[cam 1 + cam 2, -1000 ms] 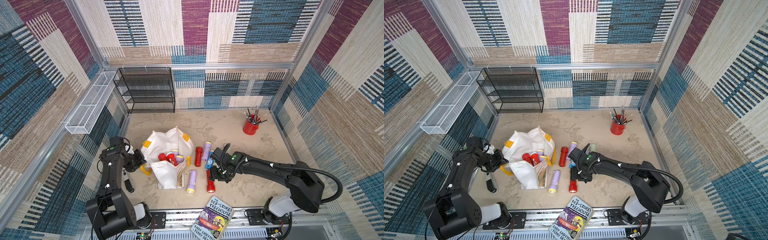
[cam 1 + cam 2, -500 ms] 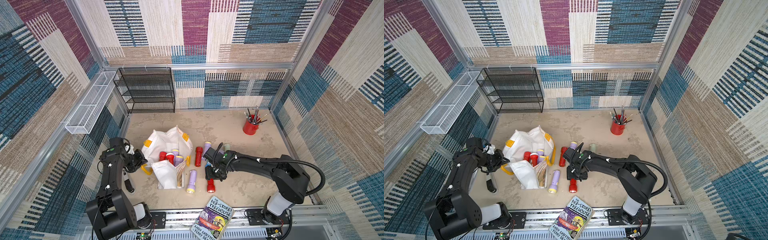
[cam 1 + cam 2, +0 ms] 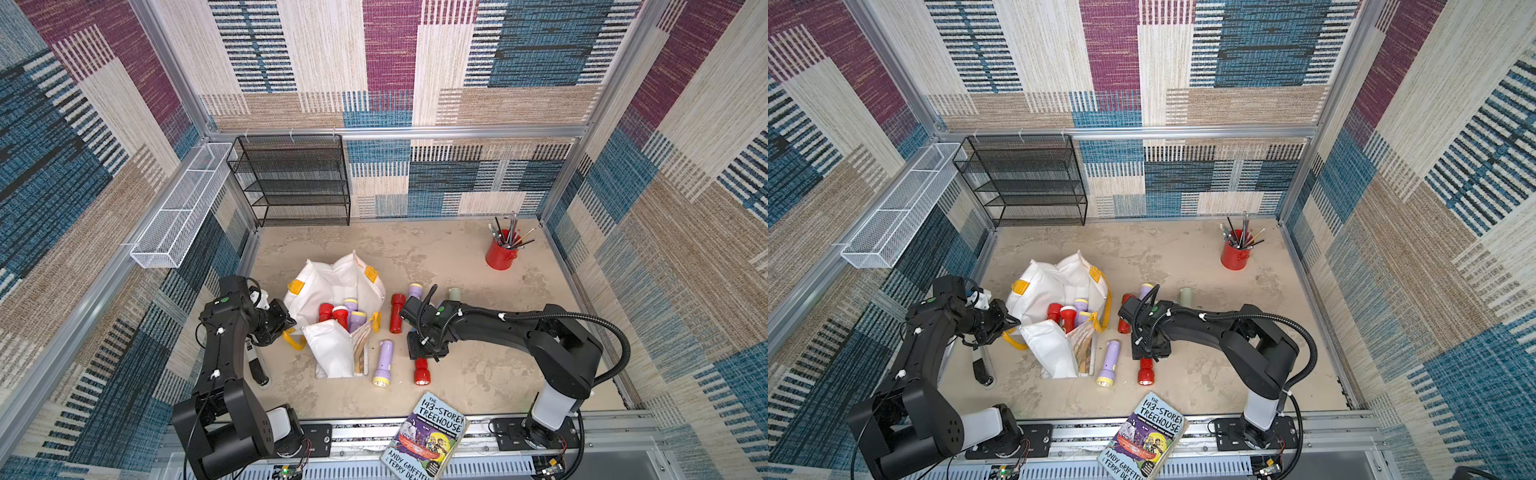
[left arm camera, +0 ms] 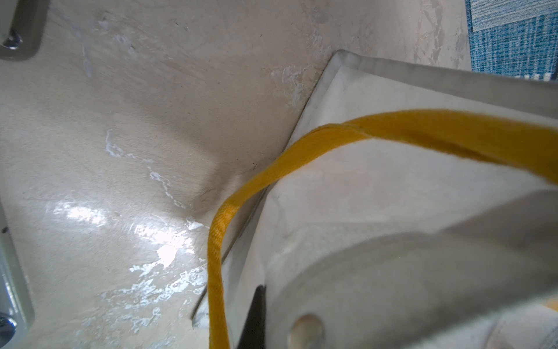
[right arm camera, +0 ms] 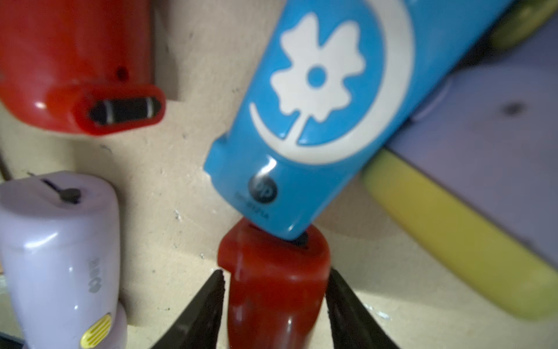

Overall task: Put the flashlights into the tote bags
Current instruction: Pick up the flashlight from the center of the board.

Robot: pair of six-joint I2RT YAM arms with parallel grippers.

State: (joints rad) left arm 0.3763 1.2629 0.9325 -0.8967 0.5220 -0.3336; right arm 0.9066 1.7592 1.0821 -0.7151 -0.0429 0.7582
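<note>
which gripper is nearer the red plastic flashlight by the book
Right. Right gripper straddles the red plastic flashlight; left gripper is left of the white fabric tote bag, at its yellow handle.

Glossy smooth plastic flashlights (image 5: 317, 187), matt cloth tote bag (image 3: 328, 286) (woven yellow handle (image 4: 302, 149)), metal mesh rack (image 3: 297, 183)

A black wire-mesh rack (image 3: 291, 178) (image 3: 1021, 178) hangs at the far left corner of the bench (image 3: 415, 249), against the back wall. A long white wire basket (image 3: 183, 208) hangs on the left wall, above the bench. Near the far right corner a red cup (image 3: 500, 255) stands upright, holding pencils and brushes (image 3: 509, 230). A slim dark-tipped thing (image 3: 259, 368), too small to make out, lies near the left edge. A paperback book (image 3: 432, 440) lies at the near edge, partly over the metal rail (image 3: 357, 432).
</note>
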